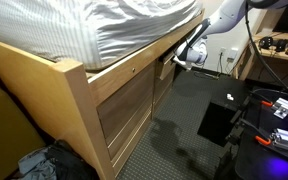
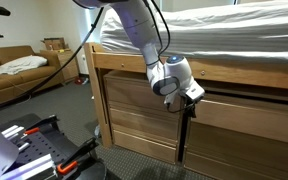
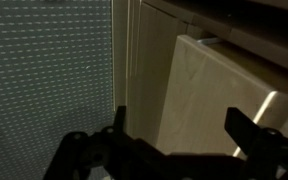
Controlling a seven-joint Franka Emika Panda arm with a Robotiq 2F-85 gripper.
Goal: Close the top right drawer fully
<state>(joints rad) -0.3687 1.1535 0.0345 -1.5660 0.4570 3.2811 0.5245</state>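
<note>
The bed frame (image 1: 79, 100) (image 2: 124, 62) is the largest item: light wood, with tall panel fronts (image 2: 134, 110) below its top rail. In an exterior view a dark vertical gap (image 2: 184, 135) separates two of these panels. A mattress under a grey striped sheet (image 1: 114, 25) (image 2: 234, 35) lies on the frame and sits inside the rail. The floor (image 1: 174, 130) (image 3: 44, 80) is dark textured carpet, and a black mat (image 1: 219, 120) lies on it away from the bed. A brown sofa (image 2: 14, 70) stands well apart from the frame in the background. The robot arm (image 1: 219, 20) (image 2: 139, 35) reaches in from above and ends at the upper band of the frame, just below the mattress edge. The top right drawer (image 3: 209, 90) shows in the wrist view as a pale, plain, flat front. It stands out from the darker wood beside it, with a shadowed slot along its upper edge, so it is not flush with the frame. An exterior view shows that it protrudes a little. The pincer (image 1: 184, 57) (image 2: 191, 95) (image 3: 179, 125) is released: in the wrist view its two dark fingers (image 3: 119, 125) are spread well apart, with the drawer front seen between them and nothing gripped. Whether a finger touches the front cannot be determined.
</note>
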